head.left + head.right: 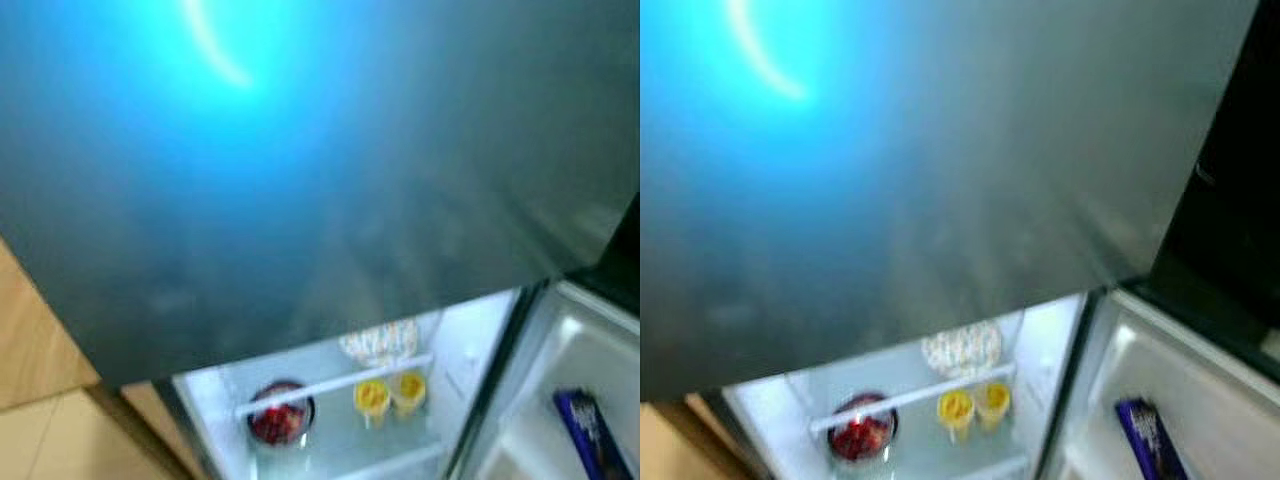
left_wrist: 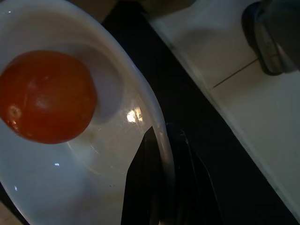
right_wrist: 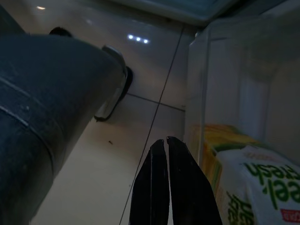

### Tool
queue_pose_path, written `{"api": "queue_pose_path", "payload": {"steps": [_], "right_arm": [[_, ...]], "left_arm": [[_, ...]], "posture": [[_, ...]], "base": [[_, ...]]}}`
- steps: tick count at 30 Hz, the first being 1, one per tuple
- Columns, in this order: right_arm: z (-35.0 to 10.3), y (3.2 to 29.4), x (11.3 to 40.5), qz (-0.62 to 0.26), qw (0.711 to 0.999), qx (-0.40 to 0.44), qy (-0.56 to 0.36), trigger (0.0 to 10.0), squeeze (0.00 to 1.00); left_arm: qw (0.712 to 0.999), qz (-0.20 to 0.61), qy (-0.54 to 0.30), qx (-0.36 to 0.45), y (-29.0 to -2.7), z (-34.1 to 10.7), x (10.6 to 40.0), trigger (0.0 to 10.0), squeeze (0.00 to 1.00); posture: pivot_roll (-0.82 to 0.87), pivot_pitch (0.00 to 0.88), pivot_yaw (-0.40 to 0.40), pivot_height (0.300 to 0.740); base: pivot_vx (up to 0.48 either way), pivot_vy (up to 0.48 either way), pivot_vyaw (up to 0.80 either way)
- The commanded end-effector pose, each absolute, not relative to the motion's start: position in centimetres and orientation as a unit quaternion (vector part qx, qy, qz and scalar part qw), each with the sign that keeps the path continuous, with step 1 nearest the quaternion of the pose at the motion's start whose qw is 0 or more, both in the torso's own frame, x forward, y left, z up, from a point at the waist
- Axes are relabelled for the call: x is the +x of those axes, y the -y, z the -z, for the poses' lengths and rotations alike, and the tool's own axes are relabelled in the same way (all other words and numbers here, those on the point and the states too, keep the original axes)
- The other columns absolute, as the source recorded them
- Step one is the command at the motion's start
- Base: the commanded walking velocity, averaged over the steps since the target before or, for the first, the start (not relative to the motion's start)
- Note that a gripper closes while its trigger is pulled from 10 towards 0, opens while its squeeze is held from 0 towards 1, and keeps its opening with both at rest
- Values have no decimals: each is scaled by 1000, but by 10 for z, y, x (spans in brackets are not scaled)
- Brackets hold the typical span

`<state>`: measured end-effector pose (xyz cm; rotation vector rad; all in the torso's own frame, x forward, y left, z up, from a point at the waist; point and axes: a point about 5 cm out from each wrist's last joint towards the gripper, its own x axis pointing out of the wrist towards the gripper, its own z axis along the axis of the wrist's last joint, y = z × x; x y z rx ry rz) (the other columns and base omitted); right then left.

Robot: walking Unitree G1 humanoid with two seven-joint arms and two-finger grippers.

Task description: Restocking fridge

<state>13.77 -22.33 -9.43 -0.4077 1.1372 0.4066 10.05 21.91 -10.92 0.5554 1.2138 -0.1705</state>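
The head views are blurred. A large dark grey fridge door (image 1: 320, 170) with a bluish glare covers the upper part of the scene, and below it the lit white fridge compartment (image 1: 470, 350) stands open. On its glass shelf, from the left edge to the right, sit a dark round bowl of red fruit (image 1: 281, 412) and two small yellow cups (image 1: 389, 394) side by side, touching or nearly so. Behind the cups, towards the back wall, lies a pale speckled rounded item (image 1: 378, 342) too blurred to identify. To the right, the open white door bin (image 1: 1200, 390) holds a dark blue packet (image 1: 1149, 436).

In the left wrist view, the left claw (image 2: 165, 140) is clamped on the rim of a white glossy ceramic bowl (image 2: 108, 154), one black finger inside the rim and one outside. A round red-orange tomato (image 2: 45, 96) rests in the bowl's hollow, apart from the fingers. Beyond the bowl lies a pale tiled floor (image 2: 239, 89).

In the right wrist view, the right claw (image 3: 166, 143) has its two black fingers pressed together with nothing between them, above pale floor tiles. Beside it a clear plastic fridge bin (image 3: 234, 70) holds a yellow, white and green printed packet (image 3: 248, 178). A person's leg in dark trousers (image 3: 47, 93) stands on the other side.
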Motion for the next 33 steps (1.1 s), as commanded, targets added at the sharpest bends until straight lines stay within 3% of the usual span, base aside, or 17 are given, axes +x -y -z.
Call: {"api": "queue_pose_path", "payload": {"steps": [1, 13, 18, 24, 33], "right_arm": [[93, 216, 145, -210, 808, -196, -515, 10000, 0], [82, 200, 170, -278, 815, -208, -463, 10000, 0], [66, 168, 196, -388, 813, -161, -403, 10000, 0], [53, 152, 209, -458, 798, -123, -371, 10000, 0], [46, 152, 221, -466, 795, -165, -352, 10000, 0]], "left_arm": [[782, 73, -563, 257, -222, 109, 100, 10000, 0], [785, 91, -552, 264, -217, 108, 105, 10000, 0], [799, 83, -526, 278, -215, 103, 124, 10000, 0], [807, 78, -504, 297, -214, 98, 139, 10000, 0], [811, 36, -521, 264, -222, 99, 132, 10000, 0]], "posture": [[-69, 0, 37, 740], [-70, 0, 36, 740], [-71, 0, 38, 740], [-71, 0, 38, 740], [-65, 7, 38, 740]], "base": [[0, 0, 0], [0, 0, 0], [0, 0, 0], [0, 0, 0], [0, 0, 0]]}}
